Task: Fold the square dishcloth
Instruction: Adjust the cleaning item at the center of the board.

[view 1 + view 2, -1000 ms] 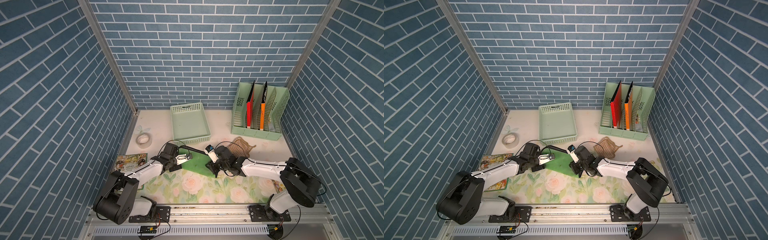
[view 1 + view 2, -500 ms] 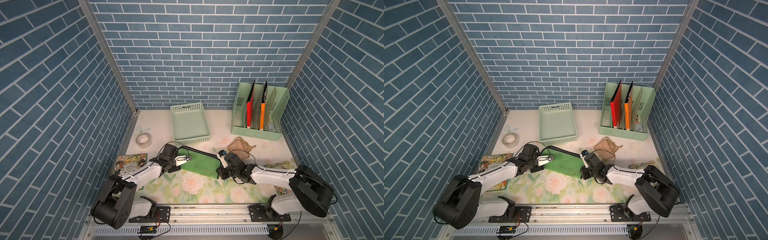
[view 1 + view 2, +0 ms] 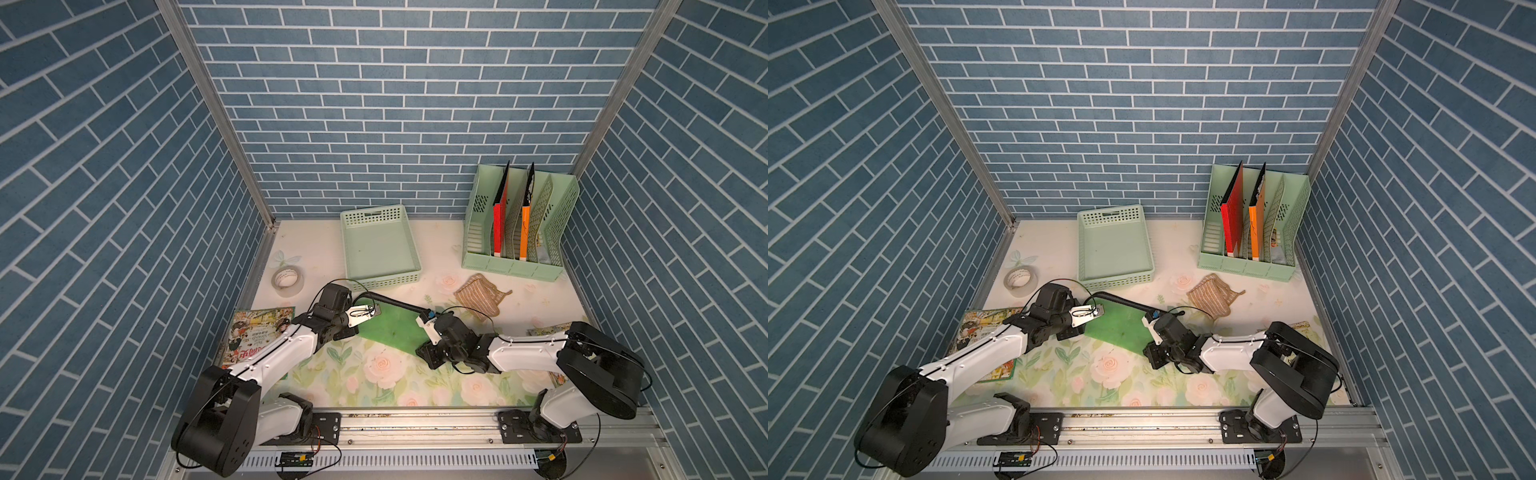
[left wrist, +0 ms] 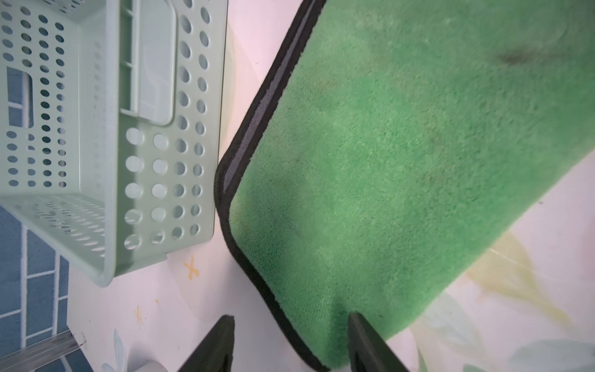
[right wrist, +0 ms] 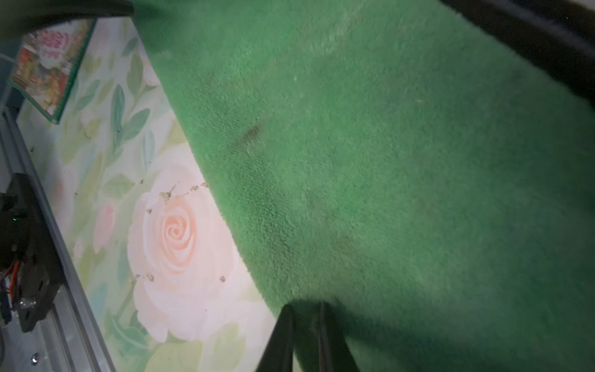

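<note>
Well, we see L gripper [image 4: 289,317] jaws apart across the edge of a green fuzzy square dishcloth [image 3: 390,326]. R gripper [image 5: 304,306] jaws pinch it. Words on the colourful picture book [image 3: 249,332] are too small to read.

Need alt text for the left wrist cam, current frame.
A green dishcloth with black trim fills most of the frame on a floral table, one trimmed edge lying between the fingers of the open left gripper. A mint perforated basket sits beside the cloth, touching its trimmed corner.
</note>
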You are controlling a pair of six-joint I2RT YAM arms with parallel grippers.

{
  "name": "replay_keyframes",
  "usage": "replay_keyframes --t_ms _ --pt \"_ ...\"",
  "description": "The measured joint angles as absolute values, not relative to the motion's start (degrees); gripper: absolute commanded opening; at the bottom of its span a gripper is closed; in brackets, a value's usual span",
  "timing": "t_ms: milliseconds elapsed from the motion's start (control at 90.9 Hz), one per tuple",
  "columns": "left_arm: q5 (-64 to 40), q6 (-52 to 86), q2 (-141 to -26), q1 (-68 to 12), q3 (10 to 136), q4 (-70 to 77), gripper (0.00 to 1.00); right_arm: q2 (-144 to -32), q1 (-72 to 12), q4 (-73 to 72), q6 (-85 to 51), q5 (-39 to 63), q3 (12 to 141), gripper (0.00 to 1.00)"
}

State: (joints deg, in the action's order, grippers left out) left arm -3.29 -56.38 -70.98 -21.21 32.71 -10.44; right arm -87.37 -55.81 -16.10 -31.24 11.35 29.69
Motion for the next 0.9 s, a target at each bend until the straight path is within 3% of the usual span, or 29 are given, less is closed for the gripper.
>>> replay_keyframes --t_ms 187,473,770,902 --pt "-1.04 -56.58 -76.69 -20.51 31.68 -8.88 0.59 -86.24 -54.87 -16.95 -32.25 12.25 28.38 0.18" --pt "-1.32 -56.14 -77.54 -20.10 32.49 -8.91 0.59 -79.09 -52.36 -7.94 -30.98 11.51 36.82 0.23" --pt "-3.14 -54.65 -72.84 -19.99 32.99 -13.19 0.67 -96.53 -43.90 -6.04 -26.92 7.66 43.88 0.16" --pt "-7.55 -53.54 -67.31 -20.05 36.10 -18.11 0.68 -97.01 -43.77 -6.59 -26.50 6.72 44.10 0.14"
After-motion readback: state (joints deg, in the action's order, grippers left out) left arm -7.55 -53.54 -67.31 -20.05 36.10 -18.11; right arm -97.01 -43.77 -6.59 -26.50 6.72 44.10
